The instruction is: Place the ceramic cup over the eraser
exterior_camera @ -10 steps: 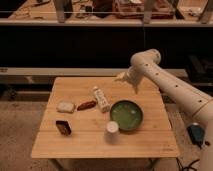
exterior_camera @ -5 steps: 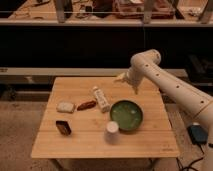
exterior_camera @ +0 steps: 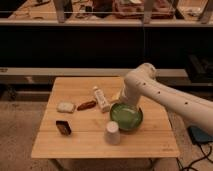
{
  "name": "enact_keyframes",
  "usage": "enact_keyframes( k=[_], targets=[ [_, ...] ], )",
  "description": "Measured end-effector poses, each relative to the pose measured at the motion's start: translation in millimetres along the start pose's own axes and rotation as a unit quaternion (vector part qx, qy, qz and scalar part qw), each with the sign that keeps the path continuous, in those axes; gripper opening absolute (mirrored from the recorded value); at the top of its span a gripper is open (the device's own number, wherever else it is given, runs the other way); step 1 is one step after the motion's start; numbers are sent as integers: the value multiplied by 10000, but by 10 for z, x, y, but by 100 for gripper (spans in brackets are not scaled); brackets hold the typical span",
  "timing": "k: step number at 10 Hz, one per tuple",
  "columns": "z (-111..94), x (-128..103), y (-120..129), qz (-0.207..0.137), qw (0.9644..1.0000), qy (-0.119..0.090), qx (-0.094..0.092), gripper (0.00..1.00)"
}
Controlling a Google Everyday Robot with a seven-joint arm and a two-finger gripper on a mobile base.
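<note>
The ceramic cup (exterior_camera: 112, 132) is small, white and tapered. It stands on the wooden table (exterior_camera: 80, 145) near the front, just in front of the green bowl (exterior_camera: 126, 116). The eraser (exterior_camera: 63, 127) is a small dark block at the front left, well to the left of the cup. My gripper (exterior_camera: 119, 97) hangs at the end of the white arm, high above the table by the bowl's back rim and next to the white tube bottle (exterior_camera: 101, 98). It is apart from both the cup and the eraser.
A pale whitish pad (exterior_camera: 65, 107) and a small brown object (exterior_camera: 86, 105) lie at the left middle of the table. Dark shelving and a counter run behind the table. A blue object (exterior_camera: 200, 134) lies on the floor at the right.
The arm has come forward at about the same height, so the gripper is now close behind the green bowl. The objects on the table have not moved.
</note>
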Motion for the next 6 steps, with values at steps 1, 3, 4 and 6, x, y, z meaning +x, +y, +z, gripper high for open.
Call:
enact_keyframes(
  k=[1,3,4,6],
  targets=[
    [14,-202,-36,-106,9999,-41,-35,80],
    [36,-553,-265,-329,9994,-111,91,80],
    [33,-669,-381,-393,9988,-197,194,80],
    [80,-841,-516,-491,9981,-350,117,80]
  ],
)
